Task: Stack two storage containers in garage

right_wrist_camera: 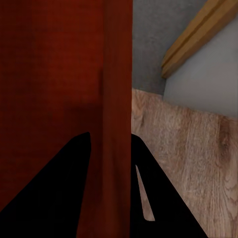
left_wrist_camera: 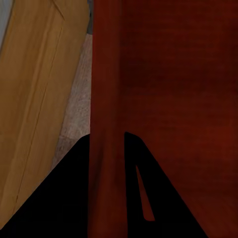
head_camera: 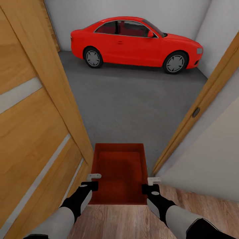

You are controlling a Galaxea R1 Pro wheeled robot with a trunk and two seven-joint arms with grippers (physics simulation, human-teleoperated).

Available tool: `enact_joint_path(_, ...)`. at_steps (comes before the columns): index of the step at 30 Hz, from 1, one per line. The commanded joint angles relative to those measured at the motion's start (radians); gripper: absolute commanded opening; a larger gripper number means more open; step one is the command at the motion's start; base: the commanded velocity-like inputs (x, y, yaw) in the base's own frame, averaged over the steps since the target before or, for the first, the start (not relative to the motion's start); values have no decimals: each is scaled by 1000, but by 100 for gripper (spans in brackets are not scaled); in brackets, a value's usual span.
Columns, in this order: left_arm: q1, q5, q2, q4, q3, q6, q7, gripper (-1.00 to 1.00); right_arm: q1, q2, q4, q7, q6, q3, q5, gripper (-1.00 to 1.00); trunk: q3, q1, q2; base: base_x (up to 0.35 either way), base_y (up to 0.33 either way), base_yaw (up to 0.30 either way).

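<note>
Between the grippers a storage container [head_camera: 120, 172] is held — left gripper [head_camera: 94, 178] and right gripper [head_camera: 153, 182] each pinching a side wall.

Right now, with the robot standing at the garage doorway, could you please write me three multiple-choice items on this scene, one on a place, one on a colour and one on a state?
1. Where is the car parked?
A. Against the far white wall
B. In the doorway
C. On the wood-plank floor

2. What colour is the open door?
A. White
B. Orange-brown
C. Blue

3. How is the storage container held?
A. By the left gripper alone
B. It lies on the floor, unheld
C. Both grippers clamp its side walls

Answers:
1 A: the car stands on the grey concrete floor by the back wall.
2 B: its wood panels show that colour.
3 C: the left gripper and right gripper each have jaws astride a wall.
</note>
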Motion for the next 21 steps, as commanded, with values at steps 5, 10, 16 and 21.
enact_joint_path(5,-1,3,5,-56,11,6,5,-100,0,1,46,0,0,27,-14,-100,-1,0,-1,9,22,-153)
enact_joint_path(10,-1,3,5,-56,11,6,5,-100,0,1,46,0,0,27,-15,-100,-1,0,-1,1,2,-212)
enact_joint_path(16,-1,3,5,-56,11,6,6,-100,0,0,46,0,0,27,-14,-100,-1,0,-1,0,0,-192)
enact_joint_path(21,-1,3,5,-56,12,6,6,-100,0,0,46,0,0,27,-14,-100,-1,0,-1,0,0,-166)
